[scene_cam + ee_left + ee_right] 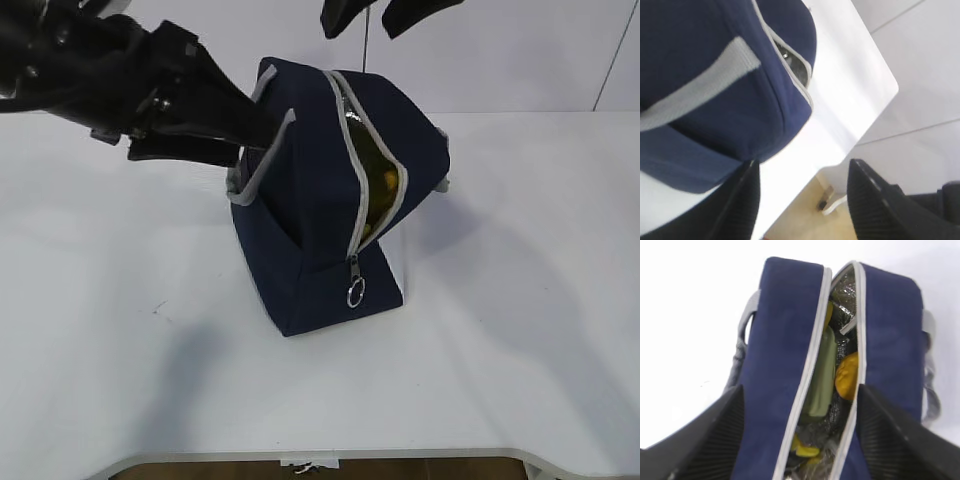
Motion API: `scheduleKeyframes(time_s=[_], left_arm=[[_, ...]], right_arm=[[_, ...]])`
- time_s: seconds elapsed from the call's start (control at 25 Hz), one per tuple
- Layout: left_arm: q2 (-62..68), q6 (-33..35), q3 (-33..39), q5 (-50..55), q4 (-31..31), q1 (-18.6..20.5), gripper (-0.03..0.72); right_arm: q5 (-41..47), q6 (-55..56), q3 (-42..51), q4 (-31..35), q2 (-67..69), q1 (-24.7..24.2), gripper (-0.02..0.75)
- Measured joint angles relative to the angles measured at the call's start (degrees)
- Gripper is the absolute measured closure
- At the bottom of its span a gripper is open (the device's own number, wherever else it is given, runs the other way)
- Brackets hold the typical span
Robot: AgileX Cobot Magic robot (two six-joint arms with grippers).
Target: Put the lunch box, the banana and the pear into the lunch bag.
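Note:
The navy lunch bag [310, 210] stands upright mid-table with its grey zipper partly open. In the right wrist view the bag [782, 340] holds the green-lidded lunch box [822, 375] standing on edge, the yellow-orange pear [847, 376] beside it, and yellow parts of the banana [807, 450] lower down. A yellow fruit [385, 180] shows through the gap in the exterior view. My right gripper [380, 15] [800, 435] is open and empty, above the opening. My left gripper [262, 135] [802, 200] is open and empty against the bag's handle side [695, 85].
The ring zipper pull [356, 294] hangs at the bag's lower front. The white table [520, 300] ends in a front edge [330, 455] near the bottom. A table corner [890, 85] and the floor show beyond the left gripper.

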Motion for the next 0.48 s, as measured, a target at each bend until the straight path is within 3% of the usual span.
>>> scheduleKeyframes(time_s=[0.28,0.48], left_arm=[[-3.4,-2.1,-0.6,10.8,6.9,5.3,0.265],[-6.4,-8.2,-0.7,16.5,16.1,6.6,0.265]], right_arm=[[0.0,-2.1,10.3,-0.8,-8.5,0.0,0.209],[-1.4,-3.0,20.4,-0.6,-16.6,0.0,0.209]])
